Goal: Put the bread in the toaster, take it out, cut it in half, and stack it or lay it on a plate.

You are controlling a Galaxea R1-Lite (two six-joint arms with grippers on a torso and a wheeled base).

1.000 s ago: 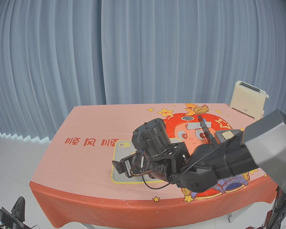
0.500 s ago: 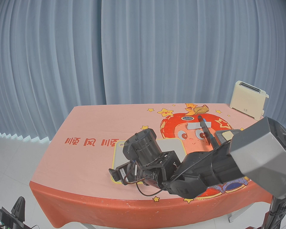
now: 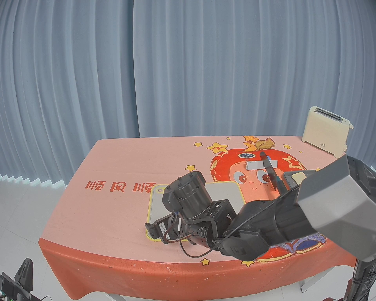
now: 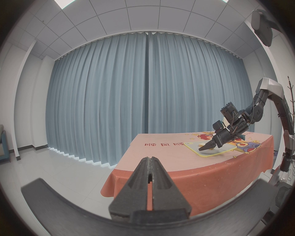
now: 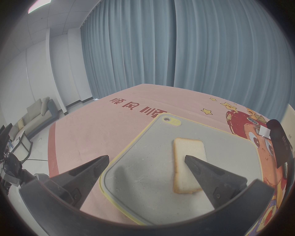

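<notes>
- A blue-grey pleated curtain (image 3: 196, 66) covers the whole far wall from ceiling to floor, its two panels meeting at a seam behind the table.
- The ceiling (image 4: 144, 15) is a grid of white square tiles, with a lit panel light (image 4: 63, 2) set into it.
- The side wall (image 4: 21, 101) is plain white, with a dark baseboard (image 4: 30, 148) along its foot.
- The floor (image 3: 19, 219) is pale, glossy tile; the curtain's hem reaches down to it.
- The table (image 3: 117, 219) wears a salmon-pink cloth with a darker orange skirt. Red characters sit near its left edge and a cartoon print lies toward the right edge.
- A light-coloured sofa (image 5: 38, 112) stands by the side wall, well apart from the table.
</notes>
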